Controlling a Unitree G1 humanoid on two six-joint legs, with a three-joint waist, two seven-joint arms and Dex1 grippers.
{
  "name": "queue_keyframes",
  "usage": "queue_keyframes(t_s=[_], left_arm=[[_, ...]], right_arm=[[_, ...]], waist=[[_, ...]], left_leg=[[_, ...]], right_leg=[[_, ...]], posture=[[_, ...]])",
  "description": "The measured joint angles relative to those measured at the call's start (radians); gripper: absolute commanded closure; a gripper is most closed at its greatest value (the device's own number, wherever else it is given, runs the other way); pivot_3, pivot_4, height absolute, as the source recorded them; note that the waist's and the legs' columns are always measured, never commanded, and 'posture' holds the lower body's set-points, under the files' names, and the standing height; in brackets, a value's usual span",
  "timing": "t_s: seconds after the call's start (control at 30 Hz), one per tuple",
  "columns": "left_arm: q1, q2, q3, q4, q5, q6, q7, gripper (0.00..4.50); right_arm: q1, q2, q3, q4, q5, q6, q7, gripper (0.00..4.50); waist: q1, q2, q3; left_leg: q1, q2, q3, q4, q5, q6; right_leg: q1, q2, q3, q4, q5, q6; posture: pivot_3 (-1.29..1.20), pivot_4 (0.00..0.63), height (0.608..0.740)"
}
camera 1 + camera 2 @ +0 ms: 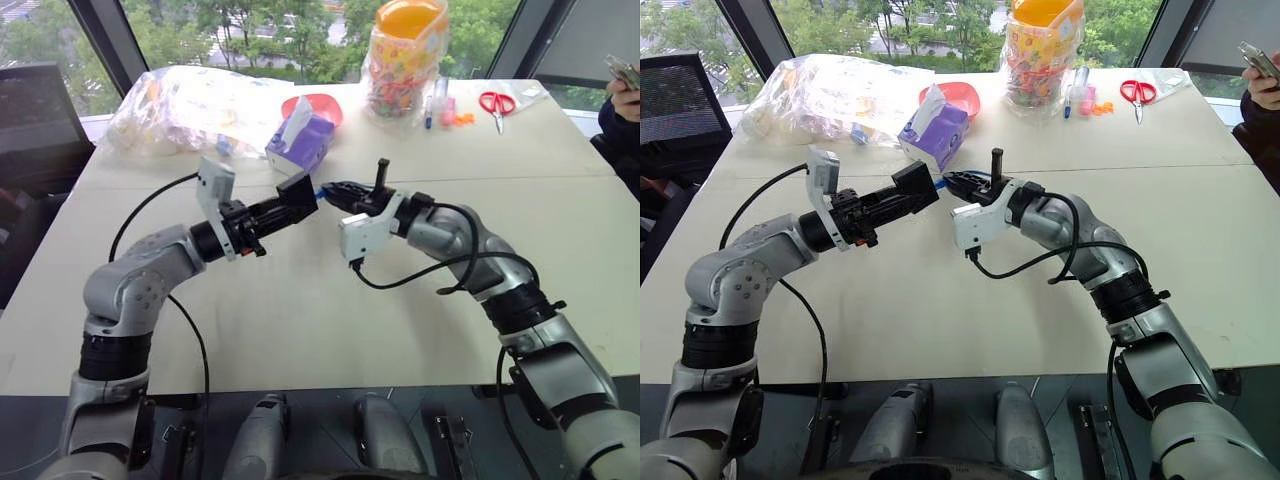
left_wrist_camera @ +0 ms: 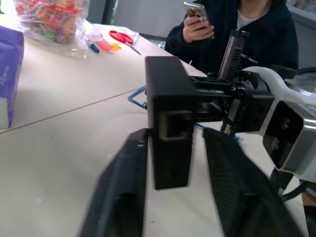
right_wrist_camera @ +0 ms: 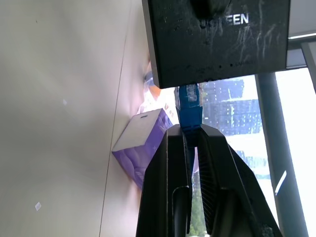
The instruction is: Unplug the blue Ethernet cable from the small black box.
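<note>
1. Both arms reach level over the pale desk (image 1: pixel 300 330), tips meeting near centre.
2. The left claw (image 1: pixel 297 200) is closing on the small black box (image 1: pixel 299 197), a matte squarish block held above the desk.
3. The right claw (image 3: pixel 190 136) pinches the blue Ethernet cable (image 3: pixel 188 109) at its plug, seated in the box.
4. The right wrist view shows white lettering on the box; a purple tissue box (image 1: pixel 300 143) sits at 7 o'clock of it.
</note>
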Motion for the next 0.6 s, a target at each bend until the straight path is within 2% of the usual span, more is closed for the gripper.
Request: queue_keyframes(t_s=[0.23, 0.33, 0.43, 0.5, 0.6], left_arm=[[0.004, -0.003, -0.009, 0.007, 0.020, 0.000, -0.025, 4.05], [0.004, 0.001, -0.009, 0.007, 0.024, 0.000, -0.038, 4.05], [0.004, 0.006, -0.010, 0.007, 0.024, 0.001, -0.061, 4.05], [0.004, 0.026, -0.010, 0.008, 0.023, 0.000, -0.091, 4.05], [0.023, 0.076, -0.014, 0.005, 0.023, -0.008, -0.175, 4.05]], right_arm=[[0.014, -0.007, -0.002, -0.008, 0.019, 0.000, 0.035, 4.50], [0.014, -0.008, -0.002, -0.010, 0.051, -0.011, 0.064, 3.31], [0.014, -0.006, 0.006, -0.017, 0.099, -0.021, 0.113, 1.85], [0.010, -0.007, 0.005, -0.017, 0.195, 0.021, 0.214, 1.85], [-0.003, -0.025, -0.004, -0.017, 0.428, 0.137, 0.453, 1.85]], waist=[[0.000, 0.000, 0.000], [0.000, 0.000, 0.000], [0.000, 0.000, 0.000], [-0.001, 0.000, 0.000], [-0.002, 0.000, 0.000]], left_leg=[[0.000, 0.000, 0.000, 0.000, 0.000, 0.000], [0.000, 0.000, 0.000, 0.000, 0.000, 0.000], [0.000, 0.000, 0.000, 0.000, 0.000, 0.000], [0.000, 0.000, 0.000, 0.000, 0.000, 0.000], [0.000, 0.000, 0.000, 0.000, 0.000, 0.000]], right_leg=[[0.000, 0.000, 0.000, 0.000, 0.000, 0.000], [0.000, 0.000, 0.000, 0.000, 0.000, 0.000], [0.000, 0.000, 0.000, 0.000, 0.000, 0.000], [0.000, 0.000, 0.000, 0.000, 0.000, 0.000], [0.001, 0.000, 0.000, 0.000, 0.000, 0.000]], posture=[[0.00, 0.150, 0.726], [0.00, 0.150, 0.726], [0.00, 0.150, 0.726], [0.00, 0.150, 0.726], [0.00, 0.150, 0.726]])
